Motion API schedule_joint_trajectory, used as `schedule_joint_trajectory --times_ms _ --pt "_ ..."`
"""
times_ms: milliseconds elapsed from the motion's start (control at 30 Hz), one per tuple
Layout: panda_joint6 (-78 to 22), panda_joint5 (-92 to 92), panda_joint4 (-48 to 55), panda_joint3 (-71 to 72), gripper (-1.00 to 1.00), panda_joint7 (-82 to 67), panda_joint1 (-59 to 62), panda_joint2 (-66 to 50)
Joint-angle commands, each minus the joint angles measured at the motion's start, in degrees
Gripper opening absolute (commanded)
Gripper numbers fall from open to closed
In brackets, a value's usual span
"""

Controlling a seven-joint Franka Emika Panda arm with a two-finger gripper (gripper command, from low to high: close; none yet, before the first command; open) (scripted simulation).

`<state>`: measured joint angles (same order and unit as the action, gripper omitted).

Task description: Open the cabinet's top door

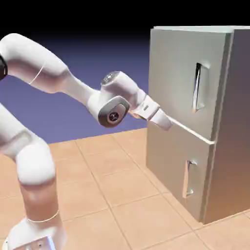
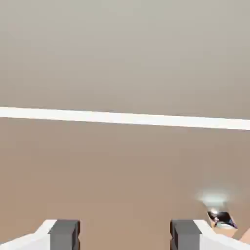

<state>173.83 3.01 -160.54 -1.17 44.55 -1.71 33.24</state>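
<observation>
The tall grey cabinet (image 1: pixel 235 122) stands at the exterior view's right. Its top door (image 1: pixel 180 73) lies flat against the front, and the slim silver handle (image 1: pixel 197 88) sits near the door's right side. My gripper (image 1: pixel 167 123) is close to the cabinet's front at the seam (image 1: pixel 195 133) between the two doors, well left of and below that handle. In the hand view the grey front fills the picture, crossed by the pale seam (image 2: pixel 125 117). The gripper (image 2: pixel 124 237) is open, its fingertips (image 2: pixel 64 233) apart with nothing between them.
The shorter lower door (image 1: pixel 171 171) has its own vertical handle (image 1: pixel 188 178). A shiny bit of metal (image 2: pixel 220 218) shows at the hand view's lower right. The tan tiled floor (image 1: pixel 117 195) stretches in front of the cabinet.
</observation>
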Motion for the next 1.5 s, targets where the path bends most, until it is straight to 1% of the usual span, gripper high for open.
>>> schedule_joint_trajectory --times_ms 0,1467 --pt "-0.15 2.50 0.38 -0.97 0.00 1.74 -0.85 0.48" --pt "-6.69 112.13 17.15 -43.54 0.00 78.21 -38.26 21.55"
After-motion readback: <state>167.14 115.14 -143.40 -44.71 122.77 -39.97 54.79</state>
